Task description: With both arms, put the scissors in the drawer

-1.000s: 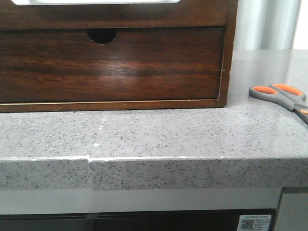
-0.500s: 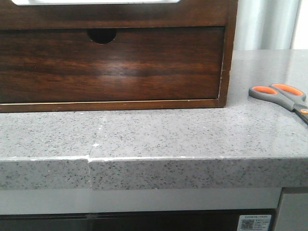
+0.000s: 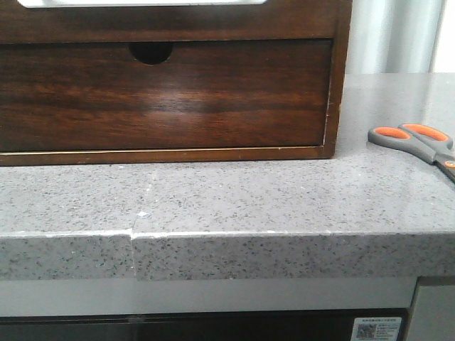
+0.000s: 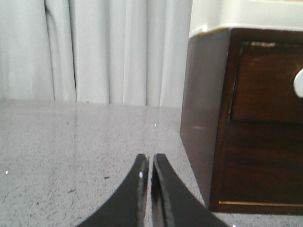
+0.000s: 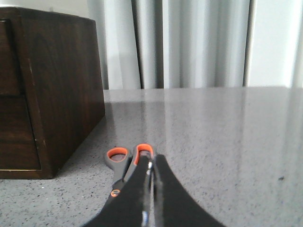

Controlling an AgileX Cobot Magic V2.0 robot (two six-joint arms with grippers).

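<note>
The drawer [image 3: 163, 96] is a wide dark brown glossy front with a half-round notch [image 3: 151, 51] in its top edge, and it sits flush in the wooden box [image 3: 340, 78]. The scissors [image 3: 416, 141] lie flat on the grey counter to the right of the box, with grey handles and orange-lined loops. Neither gripper shows in the front view. My right gripper [image 5: 152, 161] is shut and empty, and hangs just short of the scissors [image 5: 118, 163], hiding part of them. My left gripper [image 4: 150, 158] is shut, empty and low over the counter beside the box's left side [image 4: 203, 118].
The speckled grey counter [image 3: 234, 199] has a front edge with a seam [image 3: 132, 234]. A white object [image 4: 246, 14] rests on top of the box. Pale curtains [image 5: 199, 42] hang behind the counter.
</note>
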